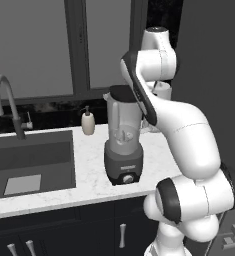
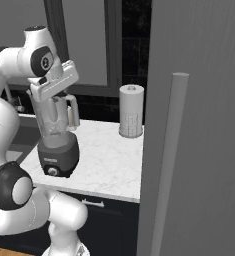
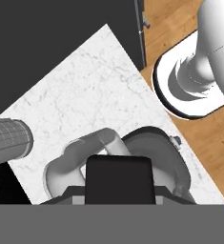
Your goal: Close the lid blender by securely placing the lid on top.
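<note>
The blender (image 1: 123, 150) stands on the marble counter, a clear tapered jar on a dark grey base with a front knob. The black lid (image 1: 120, 93) lies level at the jar's mouth. In the right base view my gripper (image 2: 52, 96) points down onto the top of the blender (image 2: 58, 150). The hand view looks straight down on the jar's handle and base (image 3: 154, 147), and the lid (image 3: 119, 178) is a black block right at the fingers, which it hides. The gripper is shut on the lid.
A white ribbed cylinder (image 2: 131, 117) stands at the back of the counter, right of the blender. A beige soap bottle (image 1: 88, 122), a sink (image 1: 29, 165) and a faucet (image 1: 9, 100) lie to the left. A tall grey panel (image 2: 199, 125) walls the right side.
</note>
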### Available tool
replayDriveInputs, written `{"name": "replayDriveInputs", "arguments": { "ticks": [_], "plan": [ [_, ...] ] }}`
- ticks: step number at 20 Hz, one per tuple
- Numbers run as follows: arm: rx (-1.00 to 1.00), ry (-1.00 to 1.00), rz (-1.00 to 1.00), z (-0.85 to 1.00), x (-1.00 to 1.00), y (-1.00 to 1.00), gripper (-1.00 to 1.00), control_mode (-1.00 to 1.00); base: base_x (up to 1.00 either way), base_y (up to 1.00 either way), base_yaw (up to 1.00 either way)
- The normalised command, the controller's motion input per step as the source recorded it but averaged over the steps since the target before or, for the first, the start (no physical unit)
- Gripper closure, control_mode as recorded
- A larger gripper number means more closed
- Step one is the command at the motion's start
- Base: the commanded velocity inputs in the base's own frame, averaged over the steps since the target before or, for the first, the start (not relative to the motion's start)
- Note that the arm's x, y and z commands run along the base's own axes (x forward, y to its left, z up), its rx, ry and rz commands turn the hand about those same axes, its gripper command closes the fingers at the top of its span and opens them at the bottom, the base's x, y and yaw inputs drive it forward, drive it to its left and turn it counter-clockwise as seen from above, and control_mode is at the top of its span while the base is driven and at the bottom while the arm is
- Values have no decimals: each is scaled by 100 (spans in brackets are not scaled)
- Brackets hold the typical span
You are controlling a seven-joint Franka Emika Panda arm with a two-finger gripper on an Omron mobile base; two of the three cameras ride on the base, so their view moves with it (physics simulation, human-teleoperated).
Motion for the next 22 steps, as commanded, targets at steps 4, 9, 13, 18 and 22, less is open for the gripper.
{"name": "replayDriveInputs", "arguments": {
  "ticks": [4,9,13,18,22],
  "plan": [
    [-2,2,-22,0,0,38,100,-100,0,0,0],
    [-5,0,-20,0,0,59,100,-100,0,0,0],
    [-6,0,-19,0,0,52,100,-100,0,0,0],
    [-5,0,-20,-2,0,17,100,-100,0,0,0],
    [-4,0,-20,-9,1,1,100,-100,0,0,0]
  ]
}}
